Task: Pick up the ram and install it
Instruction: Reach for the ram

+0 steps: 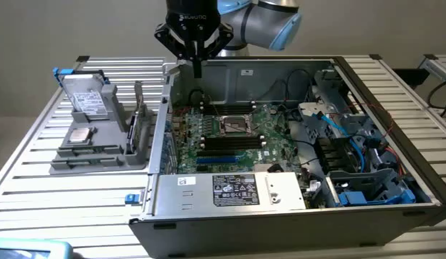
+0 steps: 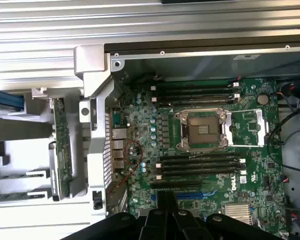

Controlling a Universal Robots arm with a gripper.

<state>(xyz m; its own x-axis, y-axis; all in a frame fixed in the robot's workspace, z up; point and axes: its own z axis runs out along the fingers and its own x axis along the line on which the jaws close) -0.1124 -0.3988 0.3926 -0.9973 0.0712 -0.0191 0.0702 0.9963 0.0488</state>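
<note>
My gripper (image 1: 197, 71) hangs shut above the back left corner of the open computer case (image 1: 208, 197), with nothing between its fingers. In the wrist view the shut fingertips (image 2: 166, 207) are over the motherboard (image 2: 250, 125), close to the black memory slots (image 2: 197, 165). A second bank of slots (image 2: 195, 92) lies beyond the bare processor socket (image 2: 202, 129). What looks like the ram (image 1: 87, 152) is a thin dark stick lying in a slot of the grey holder (image 1: 65, 164) outside the case, also seen edge-on as the ram (image 2: 17, 175).
On the grey holder are a hard drive (image 1: 88, 100), a square silver processor (image 1: 80, 135) and a wider green card on edge (image 1: 140, 129). The case wall (image 1: 165, 113) separates the holder from the motherboard. Cables and drive bays (image 1: 352, 145) crowd the exterior view's right.
</note>
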